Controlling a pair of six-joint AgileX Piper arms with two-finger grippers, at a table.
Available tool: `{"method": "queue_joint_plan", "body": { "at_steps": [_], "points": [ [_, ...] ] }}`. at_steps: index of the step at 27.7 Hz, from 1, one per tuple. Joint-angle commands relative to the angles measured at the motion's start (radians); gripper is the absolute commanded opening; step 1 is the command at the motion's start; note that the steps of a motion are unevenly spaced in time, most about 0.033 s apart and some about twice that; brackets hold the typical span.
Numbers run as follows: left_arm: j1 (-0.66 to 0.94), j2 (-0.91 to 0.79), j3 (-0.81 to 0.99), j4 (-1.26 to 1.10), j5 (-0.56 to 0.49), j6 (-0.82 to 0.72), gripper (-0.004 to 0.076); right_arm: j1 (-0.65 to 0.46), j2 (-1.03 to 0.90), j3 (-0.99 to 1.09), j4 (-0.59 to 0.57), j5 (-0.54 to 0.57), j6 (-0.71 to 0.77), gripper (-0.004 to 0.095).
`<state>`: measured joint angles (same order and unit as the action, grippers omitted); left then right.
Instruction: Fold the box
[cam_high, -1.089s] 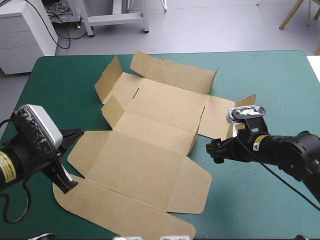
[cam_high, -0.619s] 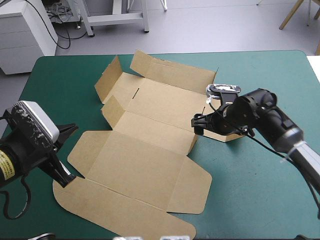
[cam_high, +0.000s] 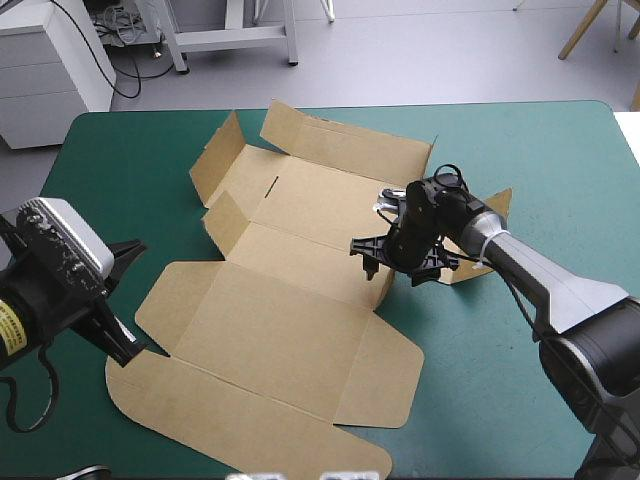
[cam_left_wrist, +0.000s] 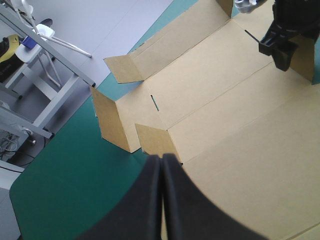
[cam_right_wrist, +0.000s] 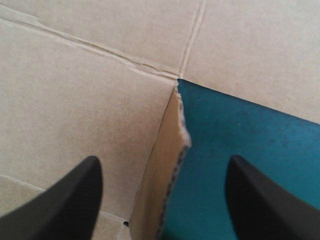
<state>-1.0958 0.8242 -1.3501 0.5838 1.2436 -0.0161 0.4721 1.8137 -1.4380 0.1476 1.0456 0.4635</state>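
Two arms reach in over the teal-green cover (cam_high: 560, 170), one from each side.

At the left, the left gripper (cam_left_wrist: 161, 159) is clenched. Its black fingers (cam_left_wrist: 172, 200) are pressed together into one pointed arch with nothing between them. It hangs by the near left edge of the box (cam_high: 290, 320).

The box lies spread across the middle of the table as a mostly flat brown sheet. A broad panel and a rounded flap lie toward the near edge, and a second panel lies farther off. At its far left corner two small flaps (cam_high: 215, 160) (cam_high: 228, 222) stand up. The long far wall (cam_high: 350, 145) tilts upward.

On the sheet's right edge, where the two panels meet, a short side flap (cam_high: 385, 285) stands raised.

The right gripper (cam_high: 400, 265) is released, and it straddles this flap from above. In the right wrist view the flap's torn edge (cam_right_wrist: 177, 130) runs up between the spread fingers. One finger (cam_right_wrist: 75, 195) is over the board and the other is over the bare cover, neither visibly touching the flap.
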Motion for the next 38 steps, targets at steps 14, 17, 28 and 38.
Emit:
{"method": "queue_joint_plan", "body": {
  "at_steps": [14, 17, 28, 38],
  "points": [
    [-0.006, 0.0, -0.02, 0.067, -0.075, -0.007, -0.001, 0.002, -0.046, -0.058, 0.014, 0.024, -0.092, 0.0001],
    [-0.006, 0.0, -0.02, 0.075, -0.075, -0.01, -0.001, 0.002, -0.046, -0.107, -0.048, 0.043, -0.187, 0.0001],
    [-0.006, 0.0, -0.02, 0.102, -0.12, -0.01, -0.001, 0.002, 0.034, -0.349, -0.317, 0.158, -1.039, -0.0019],
    [-0.006, 0.0, -0.02, 0.112, -0.127, -0.039, -0.001, 0.002, 0.159, -0.471, -0.37, 0.072, -1.347, -0.002]
  ]
}}
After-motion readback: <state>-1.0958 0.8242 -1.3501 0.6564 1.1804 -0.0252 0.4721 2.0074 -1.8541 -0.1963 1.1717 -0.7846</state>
